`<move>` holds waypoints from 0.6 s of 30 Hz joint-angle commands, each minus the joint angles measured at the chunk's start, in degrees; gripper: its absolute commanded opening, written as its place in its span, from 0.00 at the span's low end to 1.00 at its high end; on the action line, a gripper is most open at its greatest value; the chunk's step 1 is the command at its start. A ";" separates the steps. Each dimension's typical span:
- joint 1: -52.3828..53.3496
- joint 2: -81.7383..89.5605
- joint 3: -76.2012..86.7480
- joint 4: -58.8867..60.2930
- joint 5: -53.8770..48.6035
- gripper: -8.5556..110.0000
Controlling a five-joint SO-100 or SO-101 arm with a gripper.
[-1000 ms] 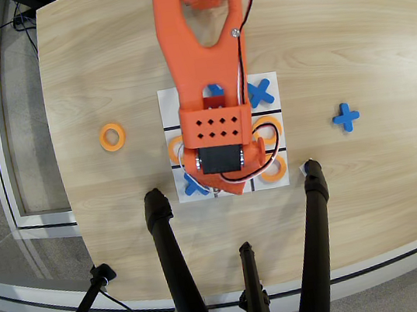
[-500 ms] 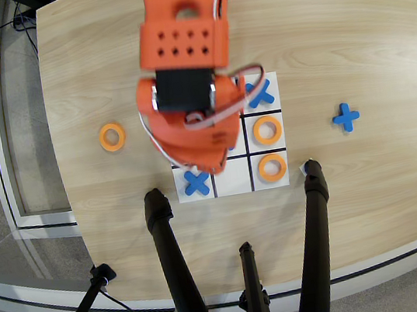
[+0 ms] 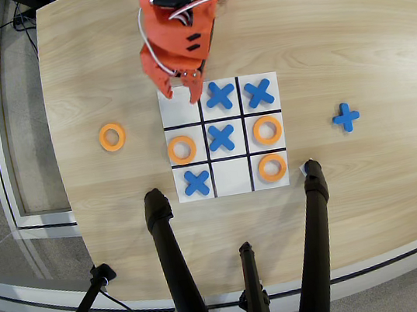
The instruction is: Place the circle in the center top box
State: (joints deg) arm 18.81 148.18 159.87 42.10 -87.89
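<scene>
Arm (image 3: 180, 19) reaches in from the worktop's (image 3: 329, 20) far edge at the top of the overhead view, its orange body folded back near that edge and foreshortened under the camera. The end effector (image 3: 184, 90) points down toward the board (image 3: 225, 138), its tips just over the board's top-left cell. The two fingers sit close together with only a narrow gap between them, and nothing is held in them.

The board lies at the middle of the worktop, a white square ruled into nine cells. Its row nearest the arm has the left cell bare under the fingertips, then a blue cross (image 3: 220, 95) in the middle and another cross (image 3: 260, 93) on the right. The middle row holds a ring (image 3: 182, 150) on the left, a cross (image 3: 221, 137) in the center, and a ring (image 3: 267, 130) on the right. The row opposite the arm holds a cross (image 3: 197, 182) on the left and a ring (image 3: 272, 167) on the right; between them the center bottom box (image 3: 231, 178) is bare.

The circle (image 3: 112, 136) lies flat off the board, toward the worktop's left edge. A spare cross (image 3: 346, 116) lies toward the right edge. Three black tripod legs (image 3: 170, 264) rise from the near edge.
</scene>
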 commanded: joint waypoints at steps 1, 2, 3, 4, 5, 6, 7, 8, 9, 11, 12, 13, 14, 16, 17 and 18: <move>1.32 6.68 6.24 -2.11 -1.67 0.19; 1.23 8.09 7.56 -1.93 -1.76 0.19; 1.05 9.49 8.53 -1.67 -1.85 0.19; 0.79 10.63 9.49 -1.49 -1.85 0.19; 0.53 11.51 10.02 -1.05 -1.85 0.19; 0.26 12.13 10.28 -0.26 -1.85 0.19; 0.00 12.57 10.28 0.44 -1.85 0.19; -0.26 13.01 10.28 1.05 -1.85 0.19; -0.44 13.36 10.28 1.41 -1.67 0.19; -0.53 13.80 10.28 1.76 -1.58 0.19; -0.44 13.80 10.28 1.76 -1.49 0.19; -0.09 13.62 10.02 1.85 -1.41 0.19; 0.44 13.10 9.49 1.93 -1.23 0.18; 2.11 10.46 7.38 2.72 -1.23 0.18; 3.16 8.70 5.89 3.34 -1.23 0.18; 4.22 6.68 4.13 3.78 -1.14 0.15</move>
State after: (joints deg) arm 20.74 158.03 169.10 44.82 -89.47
